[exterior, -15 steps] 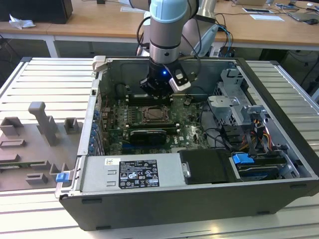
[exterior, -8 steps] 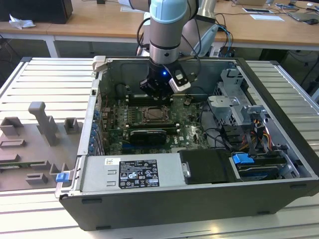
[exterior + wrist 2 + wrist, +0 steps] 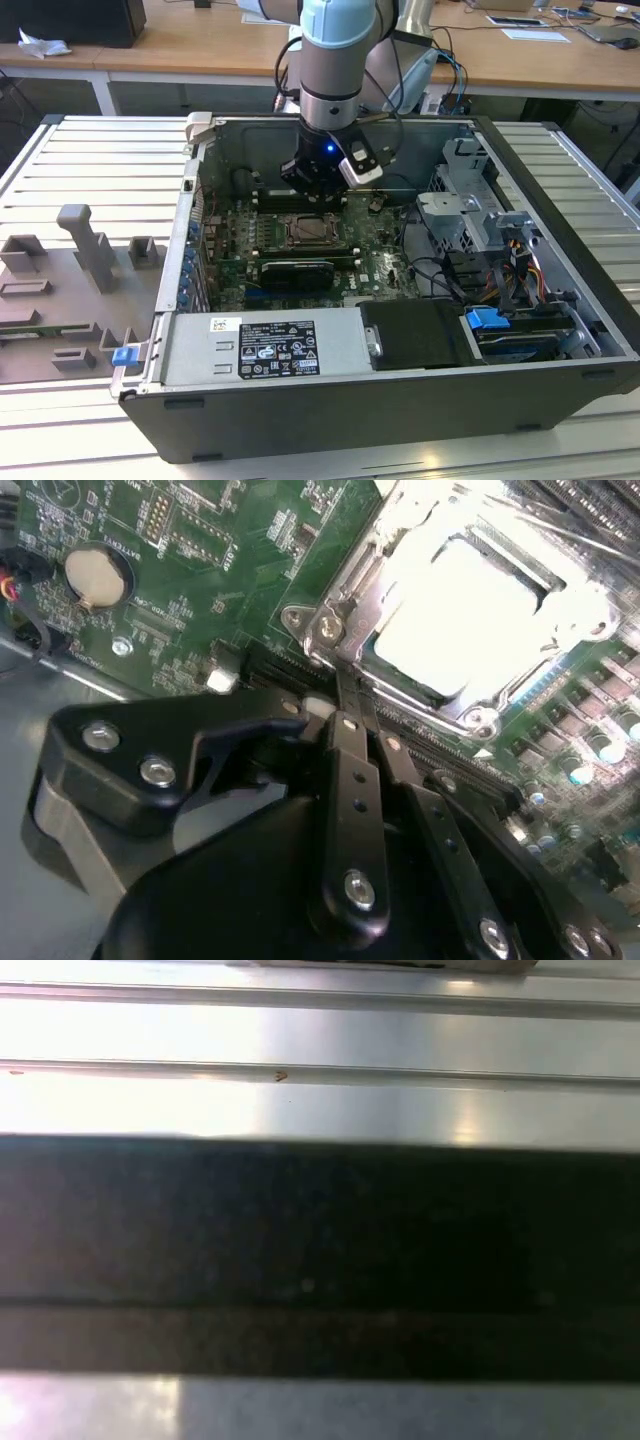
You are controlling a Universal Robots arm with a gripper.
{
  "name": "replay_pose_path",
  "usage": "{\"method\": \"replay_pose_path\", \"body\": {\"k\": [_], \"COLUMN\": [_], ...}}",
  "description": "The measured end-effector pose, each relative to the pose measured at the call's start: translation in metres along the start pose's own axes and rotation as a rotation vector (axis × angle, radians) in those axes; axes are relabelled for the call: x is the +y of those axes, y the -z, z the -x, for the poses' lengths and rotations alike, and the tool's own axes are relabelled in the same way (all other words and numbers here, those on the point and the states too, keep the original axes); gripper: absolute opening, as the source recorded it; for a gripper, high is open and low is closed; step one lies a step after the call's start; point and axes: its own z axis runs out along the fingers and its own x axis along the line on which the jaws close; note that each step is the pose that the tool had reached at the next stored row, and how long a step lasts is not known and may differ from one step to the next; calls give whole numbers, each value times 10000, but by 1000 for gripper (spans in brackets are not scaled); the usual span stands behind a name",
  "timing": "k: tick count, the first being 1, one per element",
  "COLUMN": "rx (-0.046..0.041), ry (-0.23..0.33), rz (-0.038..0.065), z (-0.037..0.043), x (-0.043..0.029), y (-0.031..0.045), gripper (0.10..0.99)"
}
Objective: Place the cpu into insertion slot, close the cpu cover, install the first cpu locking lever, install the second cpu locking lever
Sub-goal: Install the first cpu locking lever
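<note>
Inside the open computer case, the cpu point(image 3: 312, 232) lies in the insertion slot point(image 3: 296, 240) on the green board. In the second wrist view the cpu point(image 3: 460, 600) glares pale, and the silver cpu cover point(image 3: 352, 588) lies flat around it as a frame. My gripper point(image 3: 318, 188) hangs just behind the socket in the exterior view. Its black fingers point(image 3: 350, 770) come together, and the gripper point(image 3: 340, 698) ends close to the socket's corner screw point(image 3: 328, 628). I cannot tell whether the tips touch the socket.
A grey power supply box point(image 3: 265, 350) fills the case front, and a drive cage point(image 3: 470, 200) with cables stands at the exterior view's right. A coin battery point(image 3: 97, 575) sits on the board. Grey fixtures point(image 3: 80, 265) rest on the ribbed table point(image 3: 320, 1030).
</note>
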Motion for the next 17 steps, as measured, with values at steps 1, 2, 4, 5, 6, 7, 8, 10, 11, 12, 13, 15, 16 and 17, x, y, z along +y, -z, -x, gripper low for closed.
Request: {"method": "replay_pose_path", "body": {"k": [1,2,4,5,6,7,8,10,11,12,13,15,16,17], "rx": [8,8,9,8,7,8,7,8,8,8,8,8,7,7], "ry": [-1,-1,0,0,-1,-1,-2,-1,-1,-1,-1,-1,-1,-1], "rz": [-16,-17,-17,-18,-17,-16,-16,-16,-17,-16,-16,-17,-16,-15], "z": [-2,-2,-2,-2,-2,-1,0,-1,-1,-1,-1,-1,-1,-1], "x": [-3,-3,-3,-3,-2,0,5,-11,-20,-24,-30,-40,-43,-46], "y": [4,4,5,9,21,43,100,117,118,118,118,119,119,119], "gripper": [106,106,106,106,106,106,106,106,106,106,106,106,106,106]}}
